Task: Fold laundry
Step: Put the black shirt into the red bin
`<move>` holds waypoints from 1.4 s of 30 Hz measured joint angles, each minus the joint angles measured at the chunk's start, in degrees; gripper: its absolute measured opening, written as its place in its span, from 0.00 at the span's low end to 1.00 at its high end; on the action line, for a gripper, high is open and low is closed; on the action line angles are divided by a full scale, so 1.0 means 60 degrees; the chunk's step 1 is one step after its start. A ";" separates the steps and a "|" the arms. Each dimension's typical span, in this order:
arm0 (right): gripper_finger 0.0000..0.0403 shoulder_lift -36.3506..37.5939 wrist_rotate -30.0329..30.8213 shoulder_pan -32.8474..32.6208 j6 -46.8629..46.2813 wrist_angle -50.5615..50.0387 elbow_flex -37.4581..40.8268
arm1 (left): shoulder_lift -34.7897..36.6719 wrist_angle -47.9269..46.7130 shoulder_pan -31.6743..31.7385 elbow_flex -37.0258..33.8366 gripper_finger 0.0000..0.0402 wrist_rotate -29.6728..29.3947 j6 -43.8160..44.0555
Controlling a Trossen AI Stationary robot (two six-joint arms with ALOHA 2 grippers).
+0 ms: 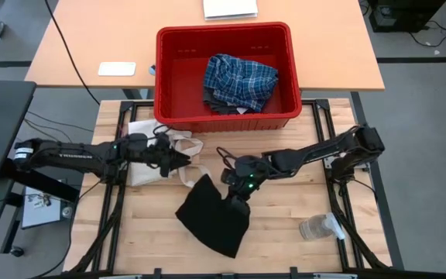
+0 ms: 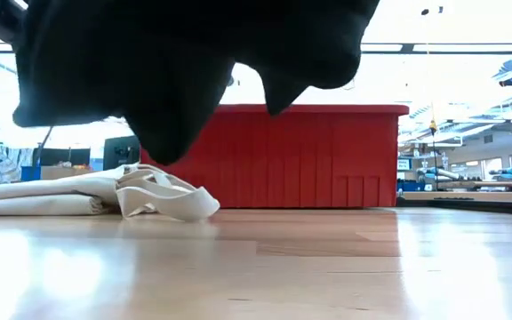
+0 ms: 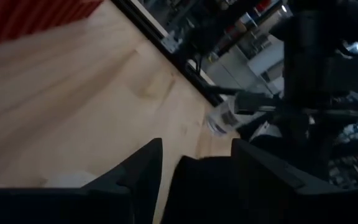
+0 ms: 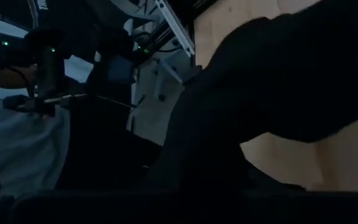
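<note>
Black garment (image 1: pixel 211 218) hangs over the wooden surface (image 1: pixel 285 248), pinched by the closed right gripper (image 1: pixel 241 194) (plaid shirt (image 1: pixel 237 81) sits in the red bin (image 1: pixel 169 85)). Left gripper (image 1: pixel 183 160), partly open, hovers empty over the tote (image 1: pixel 149 159).

the worktop (image 1: pixel 285 232) is pale planked wood with a smooth, faintly glossy finish that mirrors light in the low view. the black garment (image 1: pixel 211 217) caught in the right pincer (image 1: pixel 235 203) is soft matt cloth, and just beside the left pincer (image 1: pixel 183 160) the cream tote bag (image 1: pixel 149 151) is a coarser matt canvas. beyond both pincers the red bin (image 1: pixel 227 116) is smooth ribbed plastic holding the plaid shirt (image 1: pixel 238 81) of thin woven cloth, while a clear bottle (image 1: pixel 320 226) near the right pincer looks like glossy plastic.
</note>
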State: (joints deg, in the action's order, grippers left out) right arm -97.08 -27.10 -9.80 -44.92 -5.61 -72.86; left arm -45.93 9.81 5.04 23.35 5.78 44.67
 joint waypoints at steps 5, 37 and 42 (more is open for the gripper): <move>0.13 0.0528 0.0341 0.0554 0.0020 -0.0443 0.0000 | -0.0004 0.0303 0.0375 0.0000 0.49 0.0004 0.0128; 0.13 0.1165 -0.2564 1.0159 0.6680 -0.4652 -0.3830 | 0.1217 0.2018 0.2208 0.0015 0.49 -0.0014 -0.0909; 0.13 0.0234 -0.2728 1.0558 0.6105 -0.2895 -0.3825 | 0.1071 0.1982 0.2615 0.0011 0.49 -0.0101 -0.0909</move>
State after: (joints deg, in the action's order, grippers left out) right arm -95.68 -43.46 53.55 -8.28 -22.98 -95.81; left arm -39.50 21.70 20.73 23.42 5.17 39.22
